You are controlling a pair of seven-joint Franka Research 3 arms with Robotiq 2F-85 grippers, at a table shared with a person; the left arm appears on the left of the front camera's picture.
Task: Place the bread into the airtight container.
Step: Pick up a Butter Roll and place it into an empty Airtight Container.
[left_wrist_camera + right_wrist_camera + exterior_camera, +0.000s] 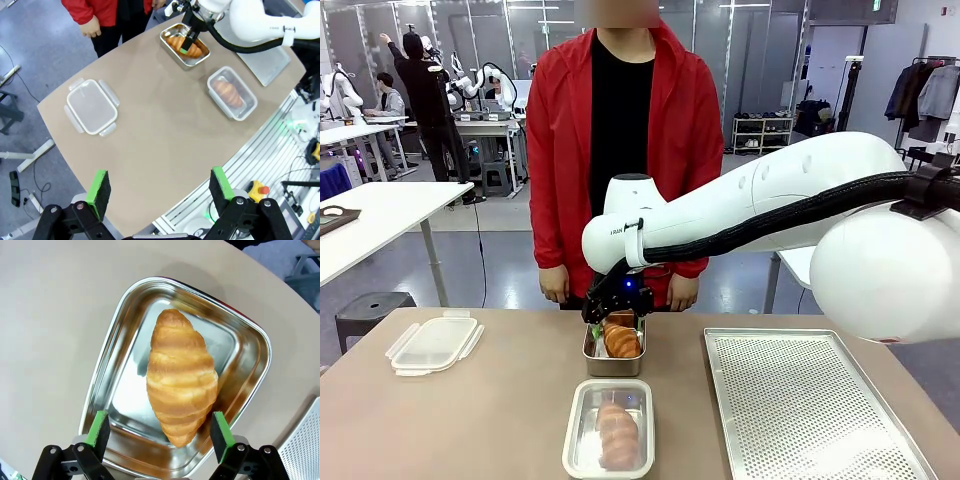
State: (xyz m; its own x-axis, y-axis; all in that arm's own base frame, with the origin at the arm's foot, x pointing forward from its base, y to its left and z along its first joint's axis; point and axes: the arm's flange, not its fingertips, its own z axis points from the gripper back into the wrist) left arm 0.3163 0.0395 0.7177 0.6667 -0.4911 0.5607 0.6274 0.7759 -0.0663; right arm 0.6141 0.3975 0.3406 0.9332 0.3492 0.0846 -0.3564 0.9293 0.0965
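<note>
Tan bench [500,400] in an open lab, a person in red standing at its far side.
From the left: a lid [432,343], a clear container [610,428] already holding one bread, then the right gripper [160,432], jaws spread wide and empty, above the croissant [181,375] in the steel tray [120,330]; it looks light, flaky and crushable, so take it gently across the thick middle.

Open workroom with grey floor [500,270], white tables [380,215] at left, black stool [370,310] by the near table's left edge, shelf rack [762,135] behind, coat rail [925,95] at far right, glass partitions [535,35], ceiling strip lights.
</note>
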